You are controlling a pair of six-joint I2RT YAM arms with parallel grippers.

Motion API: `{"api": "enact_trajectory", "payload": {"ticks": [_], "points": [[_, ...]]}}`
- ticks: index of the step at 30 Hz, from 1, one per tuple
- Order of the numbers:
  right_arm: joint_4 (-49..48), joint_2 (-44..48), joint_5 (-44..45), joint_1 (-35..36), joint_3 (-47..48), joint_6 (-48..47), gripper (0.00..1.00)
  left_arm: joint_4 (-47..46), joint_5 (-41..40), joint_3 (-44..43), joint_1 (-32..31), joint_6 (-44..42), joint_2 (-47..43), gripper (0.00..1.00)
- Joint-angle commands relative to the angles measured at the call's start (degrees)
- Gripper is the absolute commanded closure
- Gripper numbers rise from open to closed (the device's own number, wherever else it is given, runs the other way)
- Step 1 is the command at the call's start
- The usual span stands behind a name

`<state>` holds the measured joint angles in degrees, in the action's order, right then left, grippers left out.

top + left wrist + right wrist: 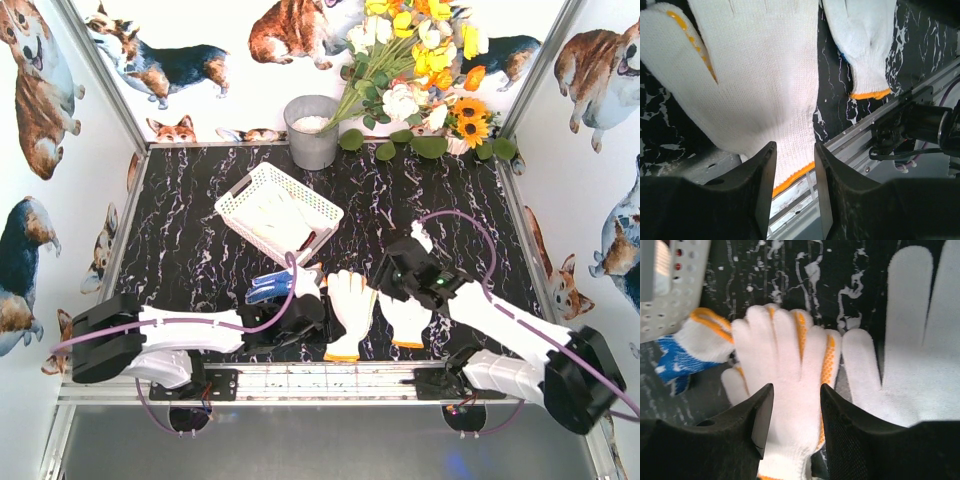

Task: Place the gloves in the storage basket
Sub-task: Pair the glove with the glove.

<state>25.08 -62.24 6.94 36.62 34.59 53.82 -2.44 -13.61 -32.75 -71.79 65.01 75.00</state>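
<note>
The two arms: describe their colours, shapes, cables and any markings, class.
Both the left arm and right arm have white tubular links joined by black motor blocks. A thin purple cable runs along each. The fingers are matte black, flat wedges. A small green light glows on the right arm.

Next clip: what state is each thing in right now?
Storage basket: on the table, something white inside.
Middle glove: flat on table, outside basket.
Right glove: flat on table, outside basket.
Blue-dotted glove: bunched beside basket.
Grey bucket: upright.
Left tool: open.
Right tool: open.
</note>
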Motion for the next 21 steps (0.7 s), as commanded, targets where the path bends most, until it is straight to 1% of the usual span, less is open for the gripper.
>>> {"api": "enact_trajectory", "payload": {"ticks": [1,4,7,8,13,17,21], "points": [[-4.2,3.1,-3.7,-0.2,-0.9,-0.4,0.58,-5.0,2.6,0.4,-0.4,-1.6,2.2,0.71],[-7.7,1.2,-6.9,-0.2,-2.1,0.3,0.67,-7.1,3.5,0.5,-0.4,-1.7,3.4,0.73],[-8.7,-1.4,-8.7,-0.2,-1.1,-0.2,0.73,-8.0,3.9,0.2,-0.3,-2.7,4.7,0.75],[-9.2,-3.8,-9.3,-0.2,-0.8,-0.5,0.74,-8.4,4.1,0.3,-0.4,-3.1,5.2,0.75],[-11.8,-10.0,-10.4,-0.2,0.3,-0.7,0.77,-8.4,5.0,0.6,-0.3,-2.5,7.9,0.77],[-9.7,-13.6,-9.0,-0.2,1.3,-0.7,0.79,-7.9,6.3,0.3,-0.4,-1.5,9.7,0.78],[-7.3,-13.8,-6.2,-0.2,0.6,0.0,0.79,-9.7,8.3,0.1,-0.4,-1.0,11.2,0.77]]}}
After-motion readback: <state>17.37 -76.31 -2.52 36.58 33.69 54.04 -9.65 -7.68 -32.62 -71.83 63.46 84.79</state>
